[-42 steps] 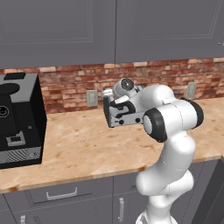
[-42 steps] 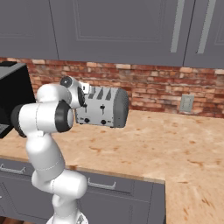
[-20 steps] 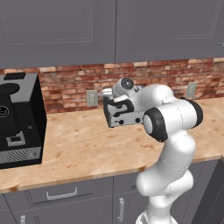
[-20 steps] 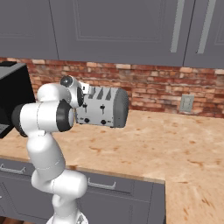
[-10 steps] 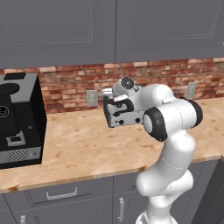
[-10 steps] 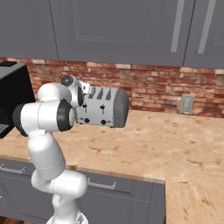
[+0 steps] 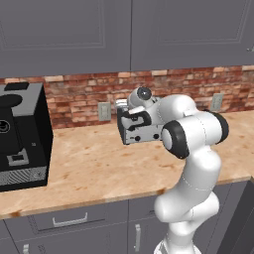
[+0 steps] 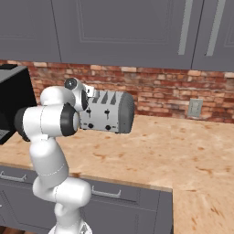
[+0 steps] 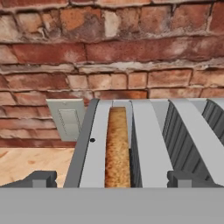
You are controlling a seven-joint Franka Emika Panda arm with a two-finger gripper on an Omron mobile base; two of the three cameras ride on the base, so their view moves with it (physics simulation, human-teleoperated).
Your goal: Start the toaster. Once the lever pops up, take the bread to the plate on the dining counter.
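Observation:
The silver-grey toaster (image 7: 143, 131) stands on the kitchen counter against the brick wall, its black levers and knobs facing the front (image 8: 108, 119). The bread (image 9: 117, 151) sits upright in the toaster's (image 9: 148, 140) leftmost slot, its tan top edge showing. My gripper (image 9: 113, 180) hangs just above that slot, open, with one fingertip on each side and nothing between them. In both base views my hand hovers over the toaster's left end. The plate and the dining counter are out of view.
A big black coffee machine (image 7: 20, 141) stands at the left of the counter (image 7: 94, 168). Wall outlets (image 7: 104, 111) (image 8: 195, 108) sit in the brick backsplash, one just left of the toaster (image 9: 66, 119). Grey cabinets hang overhead. Bare counter stretches to the toaster's right (image 8: 183, 146).

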